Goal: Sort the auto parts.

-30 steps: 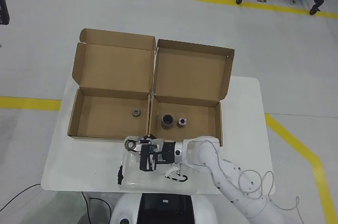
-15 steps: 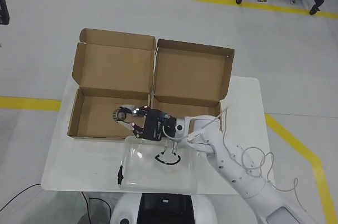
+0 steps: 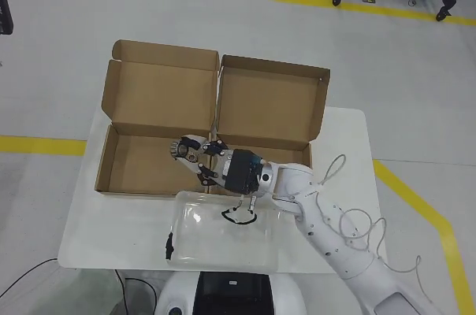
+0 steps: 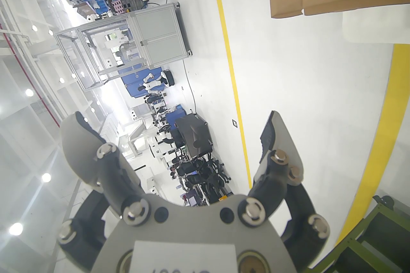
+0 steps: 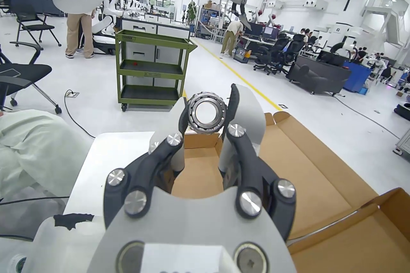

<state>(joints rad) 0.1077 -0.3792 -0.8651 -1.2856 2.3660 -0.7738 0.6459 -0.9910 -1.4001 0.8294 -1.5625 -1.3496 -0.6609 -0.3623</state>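
On the white bench (image 3: 348, 142), the left box (image 3: 135, 165) lies open at the upper left of the top view, lid folded back. Over its right part, close to the wall shared with the right box (image 3: 293, 161), hangs the bearing (image 3: 179, 147), pinched between the two fingers of the right end effector (image 3: 189, 153). The right wrist view shows that grip closely: the fingers press on opposite sides of the bearing's outer ring, its bore faces the camera, and the brown box floor lies underneath. From the end effector the right arm runs toward the lower right of the top view, wrist across the front of the right box, forearm bending down past the bench's front edge. Below the boxes, at lower centre, sits a clear tray (image 3: 198, 236). In the left wrist view the left end effector (image 4: 174, 124) is spread wide with nothing between its fingers, off the bench with floor and a yellow line behind it.
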